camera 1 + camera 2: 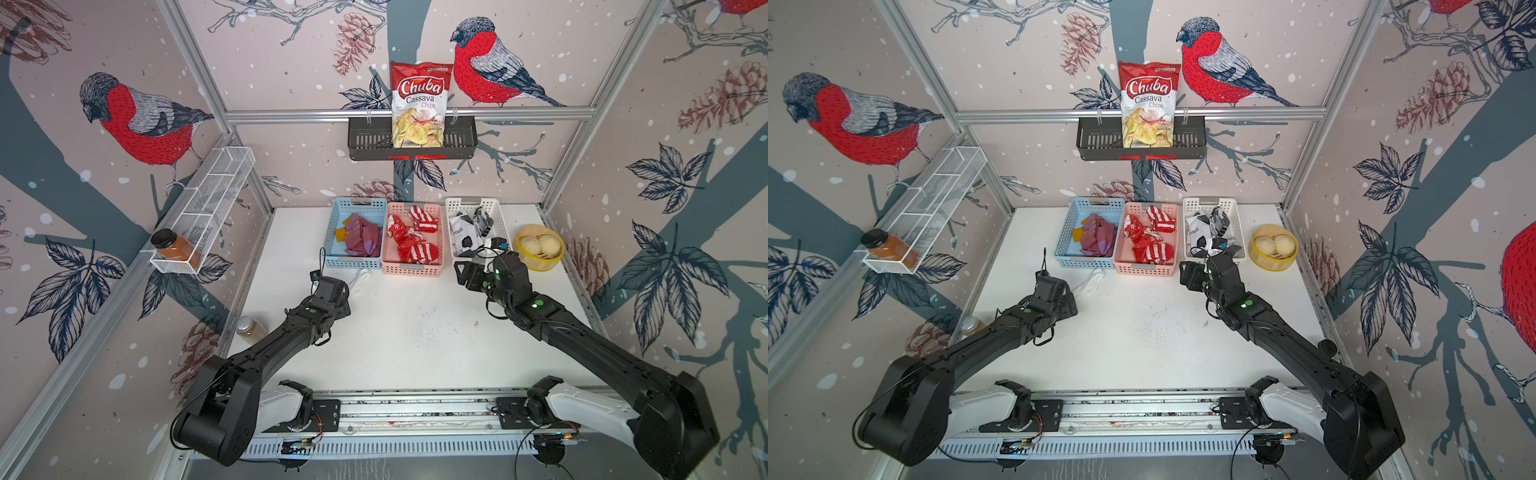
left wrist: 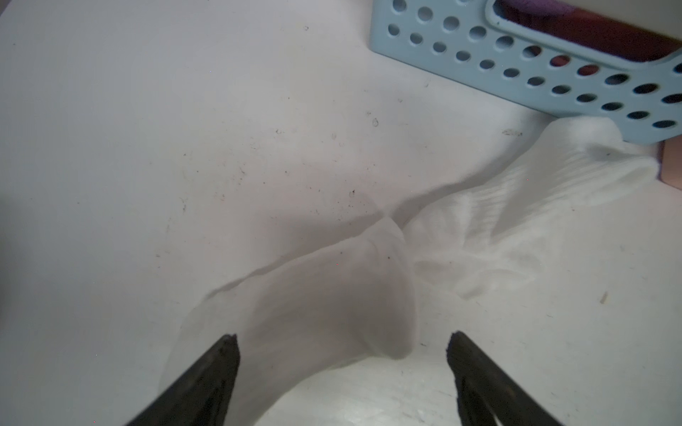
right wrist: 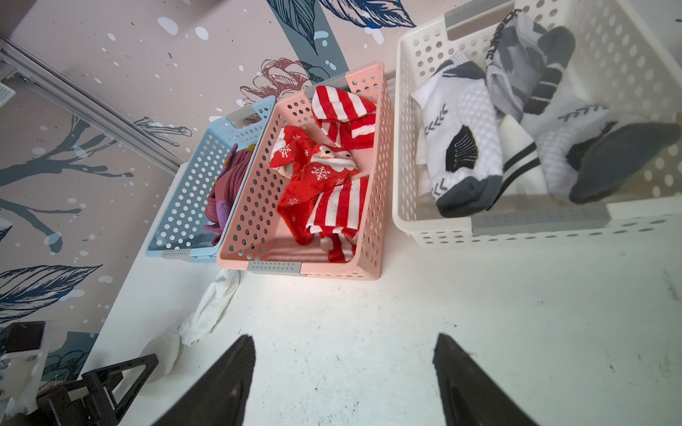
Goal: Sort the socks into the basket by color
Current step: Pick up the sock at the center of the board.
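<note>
One white sock (image 2: 317, 295) lies loose, just near of the blue basket (image 2: 575, 49). My left pincer (image 2: 343, 335) straddles it, spread to grab. My right pincer (image 3: 345, 336) hangs released and empty by the white basket (image 3: 402, 147), where the sock belongs.

White table (image 1: 415, 332) bears blue basket (image 1: 353, 262), pink basket (image 1: 411, 270), white basket (image 1: 471, 203), loose sock (image 1: 360, 278).

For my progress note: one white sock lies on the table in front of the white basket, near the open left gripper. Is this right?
Wrong basket. The white sock lies on the table in front of the blue basket, as both top views show; the open left gripper is near it.
</note>
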`<state>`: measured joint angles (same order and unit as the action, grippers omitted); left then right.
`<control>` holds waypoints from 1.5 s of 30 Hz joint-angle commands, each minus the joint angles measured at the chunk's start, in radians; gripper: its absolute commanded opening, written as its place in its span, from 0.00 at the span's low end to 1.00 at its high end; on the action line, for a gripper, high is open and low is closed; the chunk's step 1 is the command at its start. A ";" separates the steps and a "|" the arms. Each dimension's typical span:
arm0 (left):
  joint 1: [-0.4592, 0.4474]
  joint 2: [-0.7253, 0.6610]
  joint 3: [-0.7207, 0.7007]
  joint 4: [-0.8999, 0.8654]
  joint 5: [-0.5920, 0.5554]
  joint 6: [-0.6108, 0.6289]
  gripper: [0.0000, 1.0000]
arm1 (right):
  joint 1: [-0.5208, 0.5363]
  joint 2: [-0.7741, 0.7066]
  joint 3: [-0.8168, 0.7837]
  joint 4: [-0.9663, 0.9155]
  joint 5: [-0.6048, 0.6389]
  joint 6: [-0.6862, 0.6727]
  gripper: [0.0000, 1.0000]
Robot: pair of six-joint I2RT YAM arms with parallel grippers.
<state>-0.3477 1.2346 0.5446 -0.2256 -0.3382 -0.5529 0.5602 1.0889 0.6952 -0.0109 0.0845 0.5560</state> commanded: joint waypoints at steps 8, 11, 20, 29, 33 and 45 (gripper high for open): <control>0.003 0.147 0.101 -0.079 0.008 0.008 0.82 | 0.004 -0.017 -0.019 0.023 0.008 0.025 0.79; 0.002 0.172 0.108 -0.076 0.019 0.011 0.77 | 0.005 -0.021 -0.019 0.020 0.010 0.025 0.79; 0.002 0.180 0.113 -0.070 0.034 0.022 0.50 | 0.004 -0.058 -0.037 0.019 0.022 0.026 0.80; -0.010 0.155 0.115 -0.075 0.052 0.038 0.00 | 0.004 -0.076 -0.048 0.019 0.025 0.025 0.80; -0.049 0.094 0.136 -0.097 0.029 0.027 0.00 | -0.001 -0.089 -0.057 0.030 0.041 0.014 0.81; -0.158 0.033 0.292 -0.036 0.135 0.084 0.00 | -0.129 -0.130 -0.103 0.024 -0.008 0.012 0.82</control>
<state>-0.5011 1.2705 0.8093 -0.3168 -0.2752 -0.5091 0.4454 0.9714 0.5995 -0.0093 0.0853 0.5743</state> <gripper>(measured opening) 0.049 0.817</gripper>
